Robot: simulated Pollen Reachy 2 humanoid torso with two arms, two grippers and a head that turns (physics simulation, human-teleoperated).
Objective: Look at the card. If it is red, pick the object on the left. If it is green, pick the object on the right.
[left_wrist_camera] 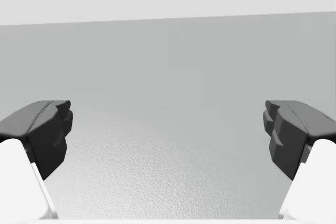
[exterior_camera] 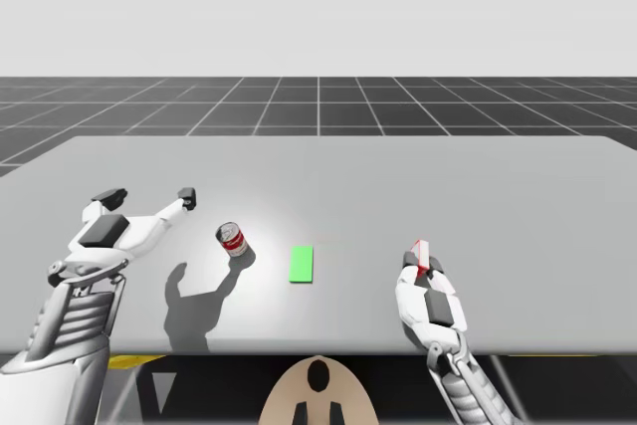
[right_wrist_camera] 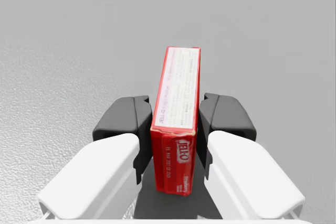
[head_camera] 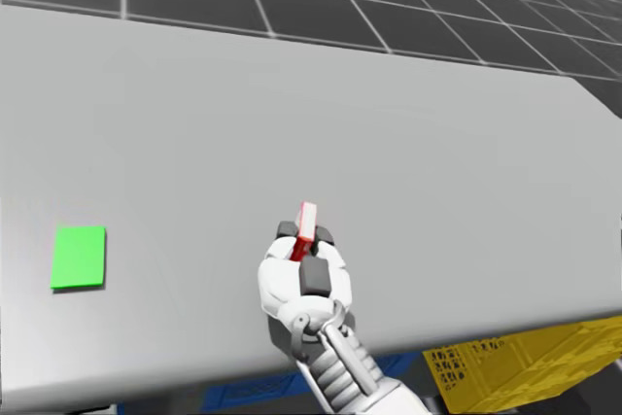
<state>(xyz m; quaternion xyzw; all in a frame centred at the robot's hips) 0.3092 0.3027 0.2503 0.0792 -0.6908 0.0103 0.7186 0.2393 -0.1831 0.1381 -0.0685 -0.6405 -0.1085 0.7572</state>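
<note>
The right tool (right_wrist_camera: 175,114) pinches the red box (right_wrist_camera: 178,87), the left tool (left_wrist_camera: 168,125) is spread, the card (exterior_camera: 302,264) is green

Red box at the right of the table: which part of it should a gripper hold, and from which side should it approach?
Hold the red box by its two broad flat faces, coming in along its length from the end nearest my body. It is thin, so those parallel faces suit a pinch from two sides. My right gripper is shut on it this way.
</note>
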